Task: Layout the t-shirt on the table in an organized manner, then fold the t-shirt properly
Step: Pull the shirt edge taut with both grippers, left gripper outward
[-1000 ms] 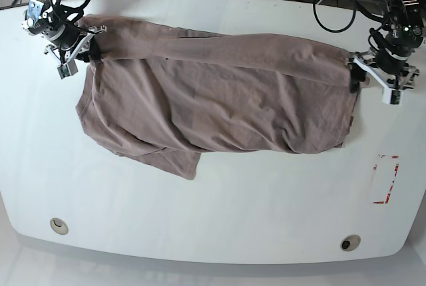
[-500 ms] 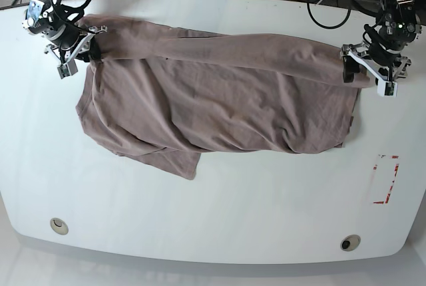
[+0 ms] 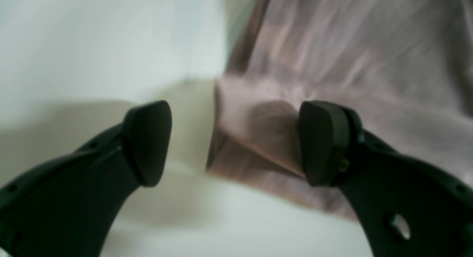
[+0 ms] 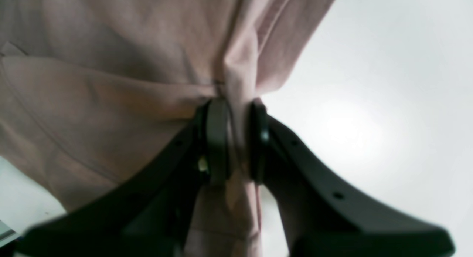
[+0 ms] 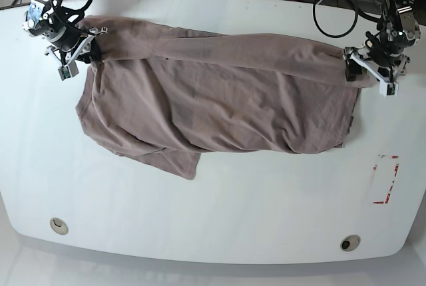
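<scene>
Since a second ago my left arm has drifted from beside the shirt's far corner up and inward along the back edge, while my right arm has stayed put at the opposite corner and the cloth between has barely shifted.

My left jaws [image 3: 235, 142] stand wide apart, with the corner of the t-shirt [image 5: 219, 103] lying between the two pads and touching only the inner face of one; nothing is pinched there. That wrist view is blurred, so I cannot be sure whether the hem is folded double at this corner, though it looks so. My right jaws [image 4: 232, 138] are closed tight on a bunched gather of the same fabric, which puckers above the pads and hangs in a narrow tail below them.

From overhead, the t-shirt sprawls across the back half of the white surface [image 5: 266, 206], its upper edge rolled into a long ridge running between my two arms, the body rumpled below, and one loose flap reaching toward the front near my right side.

I judge the cloth to be light, limp and stretchy: it will sag and crease wherever it is unsupported, and will slide easily on this glossy top. The best hold is a thin pinch at the hem corners or shoulder seams, both ends together, pulled gently taut so that it lies flat.
</scene>
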`<control>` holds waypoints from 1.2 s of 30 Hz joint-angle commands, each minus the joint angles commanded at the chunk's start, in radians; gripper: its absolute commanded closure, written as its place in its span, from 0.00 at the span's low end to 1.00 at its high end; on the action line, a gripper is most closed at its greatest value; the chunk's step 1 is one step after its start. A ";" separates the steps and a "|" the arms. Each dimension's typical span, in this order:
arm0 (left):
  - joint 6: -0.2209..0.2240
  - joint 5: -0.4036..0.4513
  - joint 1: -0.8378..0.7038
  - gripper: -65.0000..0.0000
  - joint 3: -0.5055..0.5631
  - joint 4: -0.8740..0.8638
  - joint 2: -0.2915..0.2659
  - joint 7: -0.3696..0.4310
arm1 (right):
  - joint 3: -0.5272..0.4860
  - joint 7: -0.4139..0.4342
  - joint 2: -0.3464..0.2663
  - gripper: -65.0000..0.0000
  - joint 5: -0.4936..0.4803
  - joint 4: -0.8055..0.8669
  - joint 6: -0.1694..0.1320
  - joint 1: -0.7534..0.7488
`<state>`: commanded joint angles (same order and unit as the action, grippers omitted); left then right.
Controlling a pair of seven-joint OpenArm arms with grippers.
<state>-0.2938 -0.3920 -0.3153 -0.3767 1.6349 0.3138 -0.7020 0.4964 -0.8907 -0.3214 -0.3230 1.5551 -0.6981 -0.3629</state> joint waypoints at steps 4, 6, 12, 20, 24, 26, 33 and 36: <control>0.000 0.025 -0.002 0.22 0.021 -0.002 0.000 -0.005 | 0.000 0.000 0.002 0.86 0.000 0.029 0.000 -0.003; 0.000 0.049 -0.002 0.22 0.023 -0.002 -0.003 -0.005 | 0.002 0.000 0.002 0.86 0.000 0.038 0.000 -0.003; 0.000 0.109 -0.008 0.31 0.023 -0.002 -0.009 -0.006 | 0.003 0.000 0.002 0.86 0.000 0.043 0.000 -0.002; 0.000 0.155 -0.028 0.84 0.021 0.000 -0.018 -0.006 | 0.005 0.000 -0.002 0.86 0.000 0.038 0.000 0.000; 0.000 0.161 -0.038 0.87 0.017 0.002 -0.020 -0.006 | 0.005 0.000 -0.003 0.86 0.002 0.037 0.000 0.000; 0.000 0.158 -0.061 0.87 0.017 0.008 -0.020 -0.006 | 0.005 0.000 -0.003 0.86 0.002 0.037 0.000 -0.003; 0.000 0.158 -0.144 0.87 0.015 0.081 -0.021 -0.006 | 0.006 0.000 -0.029 0.86 0.003 0.035 0.000 -0.021; 0.000 0.157 -0.192 0.87 0.015 0.127 -0.021 -0.006 | 0.006 0.000 -0.037 0.86 0.003 0.034 0.000 -0.040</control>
<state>-0.2938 -0.2355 -0.5071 -0.3613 1.7622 0.2923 -0.7081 0.5025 -0.8907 -0.3583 -0.3199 1.5888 -0.6981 -0.4028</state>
